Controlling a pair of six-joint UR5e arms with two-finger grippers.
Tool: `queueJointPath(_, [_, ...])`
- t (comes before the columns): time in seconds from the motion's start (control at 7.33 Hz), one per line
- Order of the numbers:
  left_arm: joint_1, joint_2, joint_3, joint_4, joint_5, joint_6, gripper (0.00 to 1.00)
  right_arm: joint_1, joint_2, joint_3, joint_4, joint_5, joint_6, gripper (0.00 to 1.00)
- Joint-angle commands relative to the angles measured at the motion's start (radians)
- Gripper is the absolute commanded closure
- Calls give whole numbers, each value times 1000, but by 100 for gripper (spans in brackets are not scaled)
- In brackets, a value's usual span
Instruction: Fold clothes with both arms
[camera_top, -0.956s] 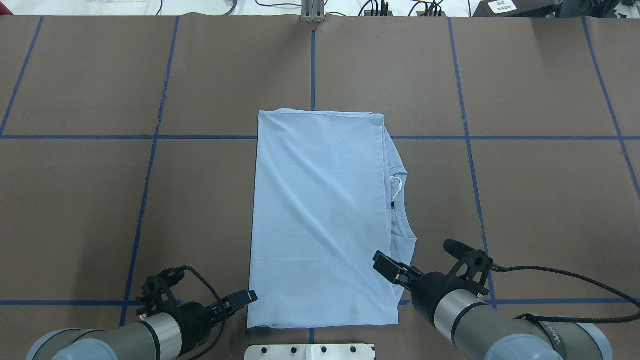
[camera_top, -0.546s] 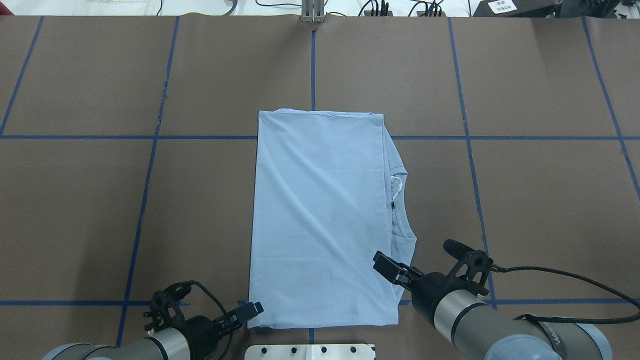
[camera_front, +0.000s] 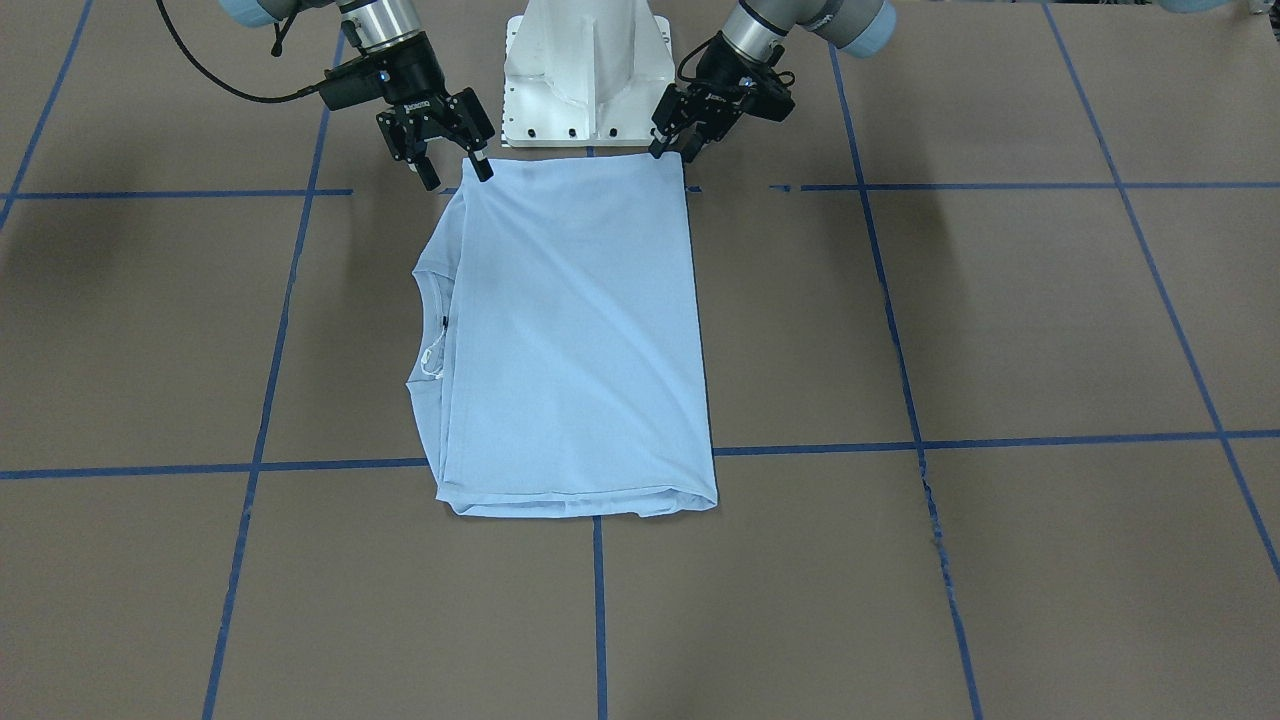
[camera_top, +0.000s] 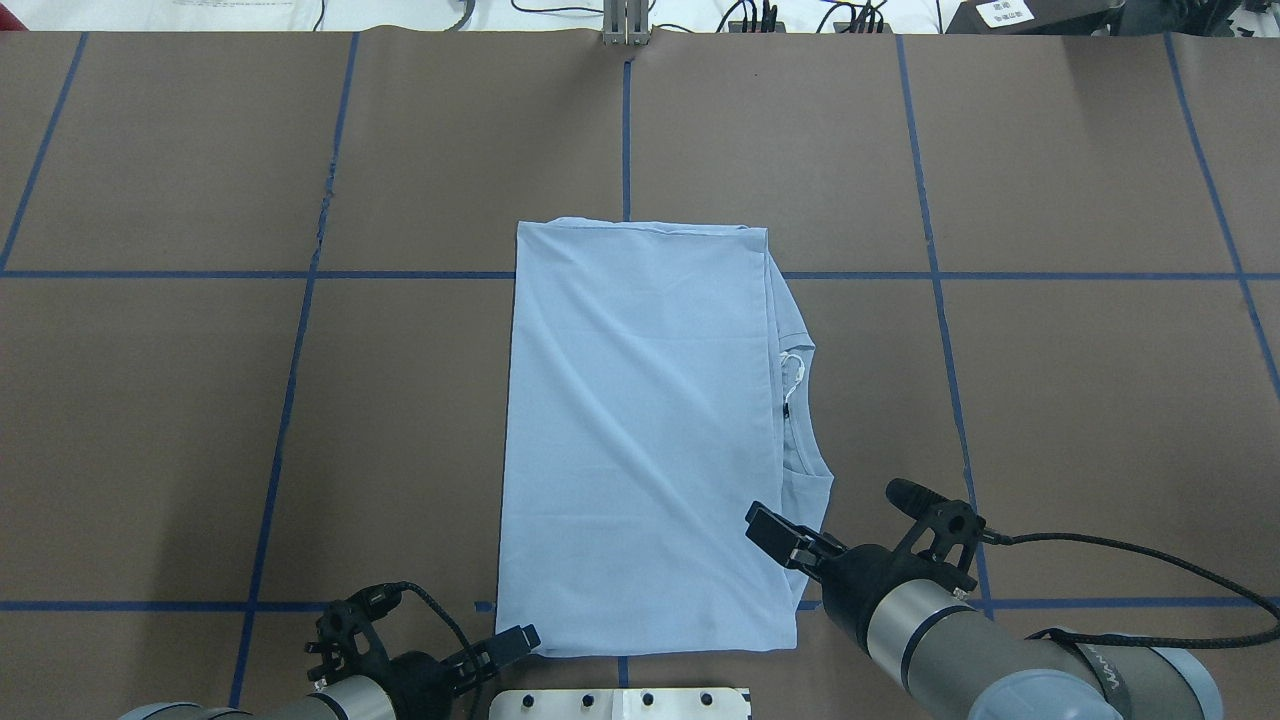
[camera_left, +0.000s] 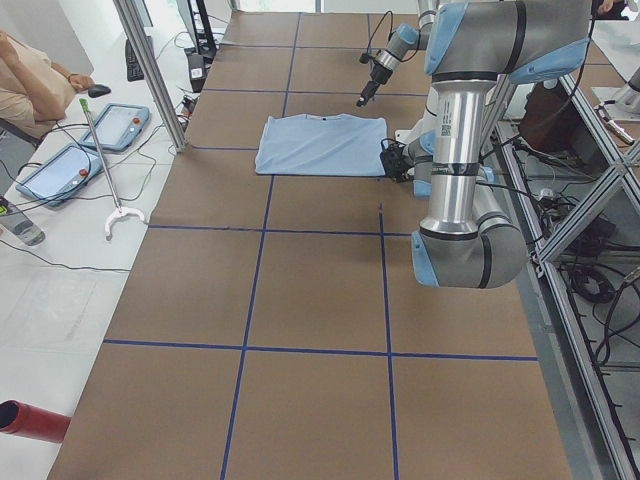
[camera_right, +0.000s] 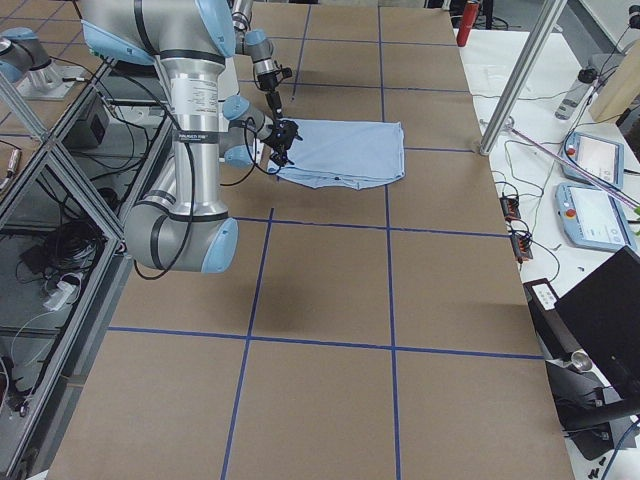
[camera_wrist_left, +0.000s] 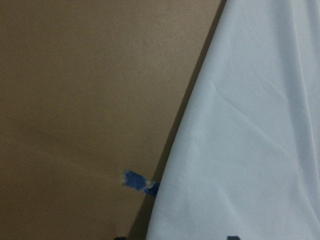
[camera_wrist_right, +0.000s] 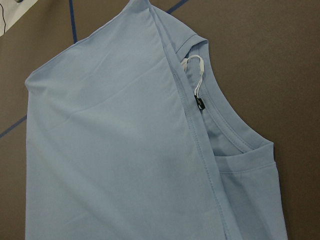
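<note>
The light blue T-shirt (camera_top: 640, 430) lies folded into a long rectangle mid-table, also in the front view (camera_front: 570, 330). Its collar (camera_wrist_right: 225, 120) and small black tag on a white string show along its right edge; the chest print is hidden. My left gripper (camera_top: 528, 637) is open, low at the shirt's near left corner (camera_front: 672, 155); the left wrist view shows the shirt's edge (camera_wrist_left: 250, 125) between its fingertips. My right gripper (camera_front: 458, 178) is open and empty over the near right corner (camera_top: 768, 527).
The white pedestal base (camera_front: 588, 70) stands just behind the shirt's near edge. Blue tape lines (camera_top: 310, 274) grid the brown table. A metal post (camera_left: 150, 70) and tablets (camera_left: 120, 125) sit beyond the far edge, with a seated person's arm.
My left gripper has moved right and toward the robot's base, to the shirt's near left corner. The right gripper and the shirt have not moved.
</note>
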Motion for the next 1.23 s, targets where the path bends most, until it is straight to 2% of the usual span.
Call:
queueJointPath(0.0, [5, -10, 3, 1, 0, 0, 29, -1, 1, -9, 0, -6, 0, 0])
queueJointPath(0.27, [5, -17, 6, 1, 0, -1, 41, -1, 1, -11, 0, -6, 0, 0])
queueJointPath(0.41, [5, -17, 6, 1, 2, -1, 43, -1, 3, -15, 2, -6, 11, 0])
queueJointPath(1.09, [-5, -16, 5, -1, 0, 3, 39, -1, 3, -15, 2, -6, 14, 0])
